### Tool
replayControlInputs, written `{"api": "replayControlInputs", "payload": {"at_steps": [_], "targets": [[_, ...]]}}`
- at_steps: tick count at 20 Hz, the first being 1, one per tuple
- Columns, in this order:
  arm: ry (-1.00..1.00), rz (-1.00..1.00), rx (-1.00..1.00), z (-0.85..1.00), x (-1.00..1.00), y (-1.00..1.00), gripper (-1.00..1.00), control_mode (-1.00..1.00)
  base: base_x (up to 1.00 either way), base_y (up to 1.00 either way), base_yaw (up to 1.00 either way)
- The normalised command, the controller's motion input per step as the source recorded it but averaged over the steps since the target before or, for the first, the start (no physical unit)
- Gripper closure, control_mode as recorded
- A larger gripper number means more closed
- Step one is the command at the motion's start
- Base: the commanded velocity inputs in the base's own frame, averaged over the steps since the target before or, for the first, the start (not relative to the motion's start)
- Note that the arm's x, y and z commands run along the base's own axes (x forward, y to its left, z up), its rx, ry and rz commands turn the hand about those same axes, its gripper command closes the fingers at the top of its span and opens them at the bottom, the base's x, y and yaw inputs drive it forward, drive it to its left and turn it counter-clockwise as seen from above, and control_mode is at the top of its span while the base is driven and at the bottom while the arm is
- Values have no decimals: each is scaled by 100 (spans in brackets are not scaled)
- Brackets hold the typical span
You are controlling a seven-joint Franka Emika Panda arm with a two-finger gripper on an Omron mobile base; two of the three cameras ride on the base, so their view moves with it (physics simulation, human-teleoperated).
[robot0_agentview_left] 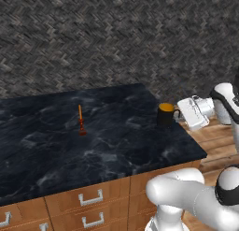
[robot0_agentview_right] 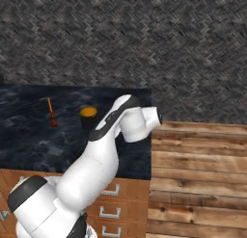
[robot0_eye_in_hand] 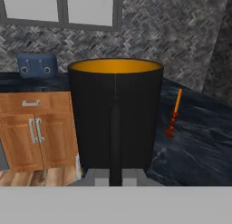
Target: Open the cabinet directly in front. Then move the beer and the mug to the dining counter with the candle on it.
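Note:
The black mug (robot0_agentview_left: 165,114) with its yellow-orange inside is held upright in the air above the dining counter (robot0_agentview_left: 70,146), a black marbled top over brown drawers. My gripper (robot0_agentview_left: 179,114) reaches in from the right and is shut on the mug's loop handle. In the hand view the mug (robot0_eye_in_hand: 115,114) is close in the middle, its handle running down to my gripper (robot0_eye_in_hand: 115,177). The thin orange-red candle (robot0_agentview_left: 81,120) stands further left on the counter top, well apart from the mug. My arm hides part of the mug (robot0_agentview_right: 88,112) in the right base view. The beer is out of view.
Wooden floor (robot0_agentview_right: 198,174) lies right of the counter end. A herringbone grey wall (robot0_agentview_left: 116,38) runs behind. The hand view shows a low wooden cabinet (robot0_eye_in_hand: 34,128) with a blue-grey toaster (robot0_eye_in_hand: 37,65) on top, under a window (robot0_eye_in_hand: 63,5).

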Motion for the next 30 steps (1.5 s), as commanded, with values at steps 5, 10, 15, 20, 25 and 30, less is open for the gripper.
{"api": "replayControlInputs", "payload": {"at_steps": [5, 10, 15, 20, 25, 30], "targets": [[3, 5, 0, -48, 53, 27, 100, -100, 0, 0, 0], [0, 5, 0, -40, 28, 15, 100, -100, 0, 0, 0], [0, 4, 0, -42, 19, 16, 100, -100, 0, 0, 0], [0, 2, 0, -44, 15, 30, 100, -100, 0, 0, 0], [0, 0, 0, -43, 16, 28, 100, -100, 0, 0, 0], [-1, 0, 0, -36, 9, 22, 100, -100, 0, 0, 0]]}}
